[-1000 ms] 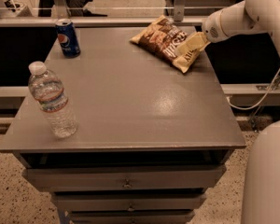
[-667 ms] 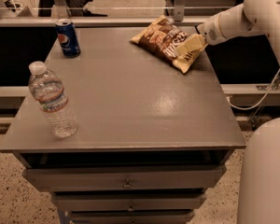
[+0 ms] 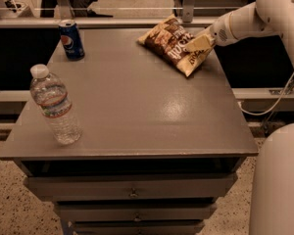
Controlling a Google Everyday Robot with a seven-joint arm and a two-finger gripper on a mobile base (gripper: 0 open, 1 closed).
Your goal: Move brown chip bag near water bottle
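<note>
The brown chip bag (image 3: pixel 172 44) lies flat at the far right of the grey table (image 3: pixel 137 106), dark brown with tan ends and white lettering. My gripper (image 3: pixel 199 44) reaches in from the right on the white arm (image 3: pixel 255 18) and sits over the bag's right end, touching or just above it. The water bottle (image 3: pixel 56 106) stands upright near the table's front left corner, clear with a white cap and a coloured label band. The bag and bottle are far apart, on a diagonal across the table.
A blue Pepsi can (image 3: pixel 71 39) stands at the far left corner. Drawers (image 3: pixel 132 192) sit under the table top. A white robot body part (image 3: pixel 279 180) fills the lower right. A cable (image 3: pixel 279 94) hangs to the right of the table.
The gripper has moved a little to the left, onto the right end of the chip bag. The bag's right end has shifted a little left; the bottle and can have not moved.
</note>
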